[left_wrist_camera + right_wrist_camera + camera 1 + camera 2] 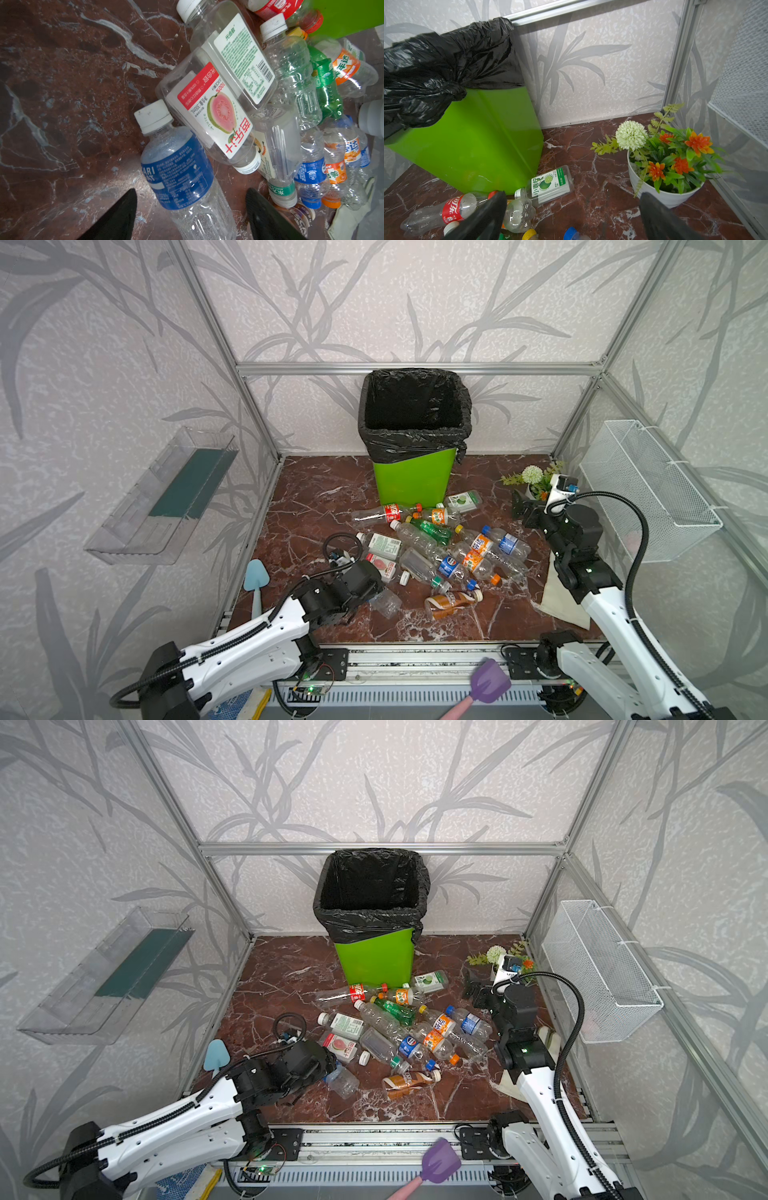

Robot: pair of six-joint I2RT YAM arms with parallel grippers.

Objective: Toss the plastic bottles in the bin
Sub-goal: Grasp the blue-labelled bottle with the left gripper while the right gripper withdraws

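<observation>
Left claw (190, 193) open, astride the blue-labelled, white-capped bottle (178, 172) lying on the worktop (62, 104) at the pile's near edge, well apart from the bin (409, 479); recommend closing squarely across the labelled body, gently, as thin plastic may buckle or slip.

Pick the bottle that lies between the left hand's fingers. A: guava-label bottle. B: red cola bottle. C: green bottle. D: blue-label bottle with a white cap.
D: in the left wrist view the blue-label bottle lies between the open fingers of the left hand, a gap at each side.
</observation>
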